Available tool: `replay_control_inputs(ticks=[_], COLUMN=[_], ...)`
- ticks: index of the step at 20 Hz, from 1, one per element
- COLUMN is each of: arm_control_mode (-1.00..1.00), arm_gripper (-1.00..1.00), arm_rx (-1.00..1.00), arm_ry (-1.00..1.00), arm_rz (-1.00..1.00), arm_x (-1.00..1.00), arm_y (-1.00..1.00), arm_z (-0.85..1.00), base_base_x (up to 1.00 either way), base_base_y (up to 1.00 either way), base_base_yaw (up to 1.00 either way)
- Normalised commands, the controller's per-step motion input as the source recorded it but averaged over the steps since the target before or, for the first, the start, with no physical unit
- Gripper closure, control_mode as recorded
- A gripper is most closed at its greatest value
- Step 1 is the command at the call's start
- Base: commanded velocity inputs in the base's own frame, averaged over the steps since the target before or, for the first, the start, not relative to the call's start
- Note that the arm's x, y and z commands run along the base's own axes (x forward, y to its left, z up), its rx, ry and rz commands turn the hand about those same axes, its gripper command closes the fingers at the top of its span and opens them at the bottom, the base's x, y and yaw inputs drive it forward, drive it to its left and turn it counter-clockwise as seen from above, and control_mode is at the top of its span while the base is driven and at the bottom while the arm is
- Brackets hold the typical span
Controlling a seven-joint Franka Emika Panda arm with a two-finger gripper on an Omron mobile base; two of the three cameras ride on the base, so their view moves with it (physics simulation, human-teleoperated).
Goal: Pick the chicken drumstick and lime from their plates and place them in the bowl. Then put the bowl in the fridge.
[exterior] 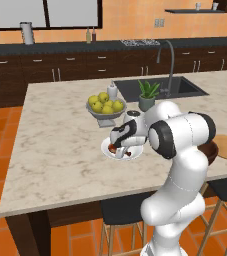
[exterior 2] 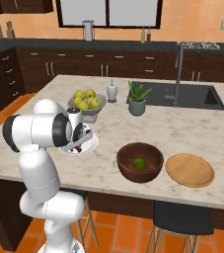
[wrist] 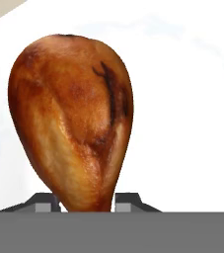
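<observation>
So the drumstick (wrist: pixel 74 118) is pinched at its narrow end by the jaws of the gripper (wrist: pixel 86 201), right over the white plate (exterior: pixel 107 148). Beside that plate, the lime (exterior 2: pixel 139 163) is seen sitting in the bowl (exterior 2: pixel 128 170).

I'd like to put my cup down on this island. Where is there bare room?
The near left corner of the counter, left of the white plate, is bare. So is the stretch between the plant and the wooden bowl. It is crowded around the fruit dish.

The drumstick (wrist: pixel 74 118) lies on the white plate (wrist: pixel 187 99), its narrow end between the gripper's (wrist: pixel 84 201) fingertips (wrist: pixel 126 200).
</observation>
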Motion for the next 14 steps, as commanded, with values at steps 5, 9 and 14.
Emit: replay_control_inputs(ticks=[5,9,14], arm_control_mode=[-1.00,-1.00,-1.00], arm_gripper=[1.00,1.00,1.00], arm_rx=[0.00,0.02,0.02], arm_ry=[0.00,0.00,0.00], arm_rz=[-0.03,-0.12,-0.21], arm_x=[-0.12,-0.45,-0.73], arm_y=[-0.04,-0.44,-0.68], arm_z=[0.29,0.79,0.98], base_base_x=[0.00,0.00,0.00], base_base_y=[0.00,0.00,0.00], base_base_yaw=[0.00,0.00,0.00])
